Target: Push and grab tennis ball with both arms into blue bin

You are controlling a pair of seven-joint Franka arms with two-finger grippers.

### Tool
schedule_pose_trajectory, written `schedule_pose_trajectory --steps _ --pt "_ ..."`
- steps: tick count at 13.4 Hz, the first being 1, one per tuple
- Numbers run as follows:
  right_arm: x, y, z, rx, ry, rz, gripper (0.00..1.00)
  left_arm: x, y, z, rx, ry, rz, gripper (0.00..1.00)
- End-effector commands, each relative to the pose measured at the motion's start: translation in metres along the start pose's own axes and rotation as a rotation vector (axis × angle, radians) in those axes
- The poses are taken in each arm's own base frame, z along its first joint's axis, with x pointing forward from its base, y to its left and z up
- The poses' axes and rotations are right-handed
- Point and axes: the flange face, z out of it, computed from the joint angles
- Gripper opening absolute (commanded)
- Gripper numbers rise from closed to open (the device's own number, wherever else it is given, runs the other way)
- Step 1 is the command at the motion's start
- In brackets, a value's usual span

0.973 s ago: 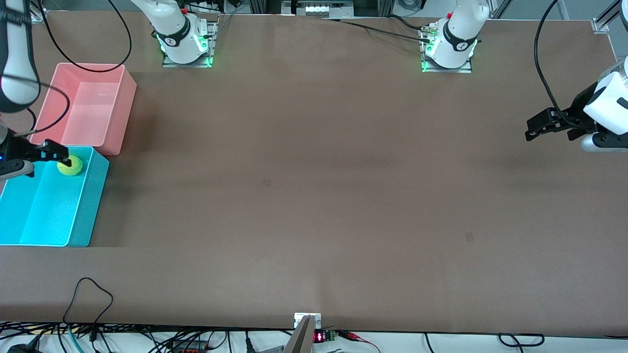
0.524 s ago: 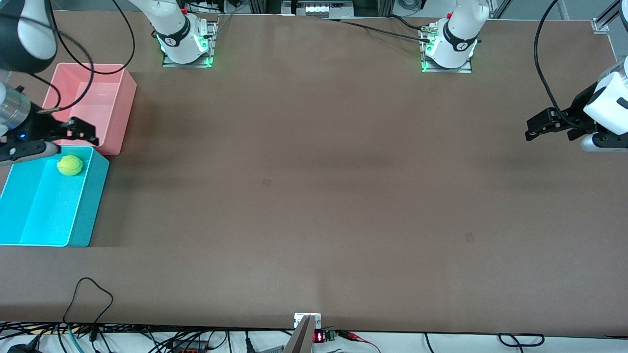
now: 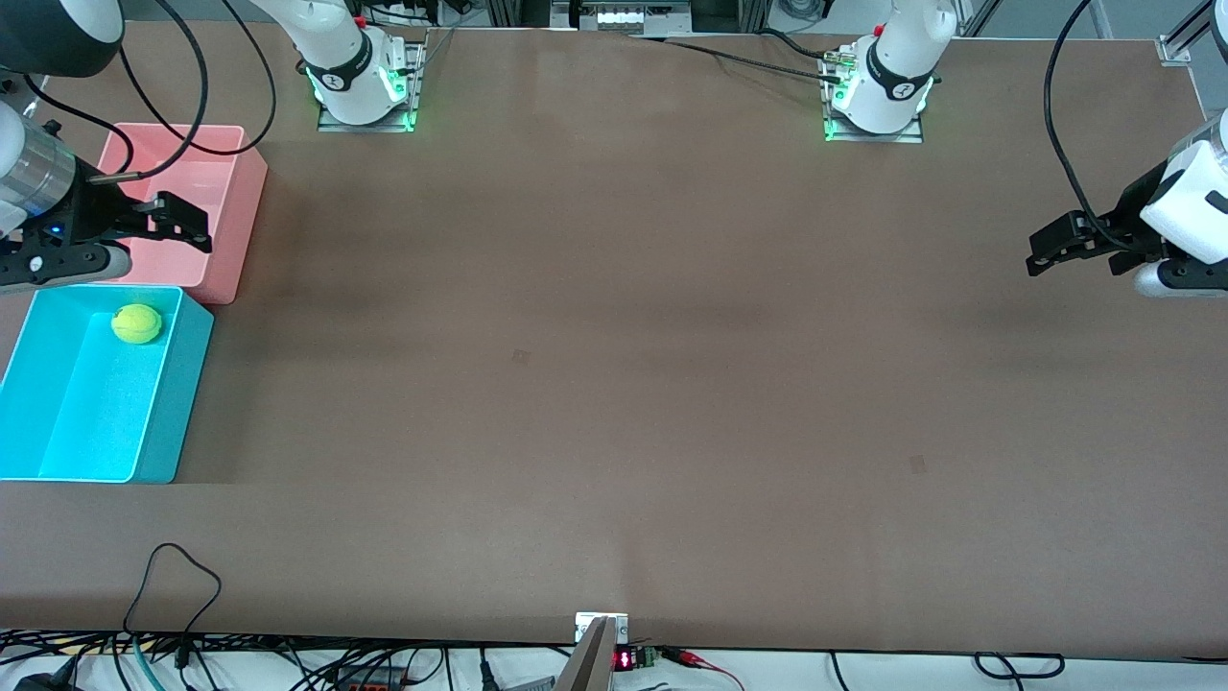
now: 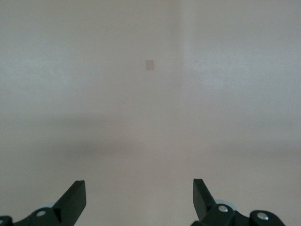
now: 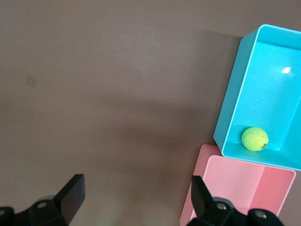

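Fuzzy yellow-green tennis ball sits in blue bin, frame's left edge. Right hand released, empty, over pink bin. Left hand released, waiting at right edge.

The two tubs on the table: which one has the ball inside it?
The blue tub holds the tennis ball, in its corner next to the pink tub, which holds nothing. The right gripper hovers open over the pink one.

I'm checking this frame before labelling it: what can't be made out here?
- Tennis ball lettering: too small in the front view and the right wrist view.
- Blue bin: cut off by the edge in both those views.
- Pink bin: partly covered by the right gripper in the front view.
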Motion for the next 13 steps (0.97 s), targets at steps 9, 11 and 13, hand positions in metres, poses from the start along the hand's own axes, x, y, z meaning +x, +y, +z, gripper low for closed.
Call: schedule_pose_trajectory --steps 9,11,13 --pt "0.004 0.011 -0.003 0.004 -0.023 0.116 1.00 0.000 0.000 -0.002 -0.009 -0.005 -0.007 1.00" --pt "0.003 0.017 -0.004 0.005 -0.020 0.127 1.00 0.000 0.000 -0.002 -0.009 -0.003 -0.005 1.00" --pt "0.003 0.018 -0.005 0.002 -0.015 0.129 1.00 0.000 0.000 -0.002 -0.009 -0.003 -0.005 1.00"
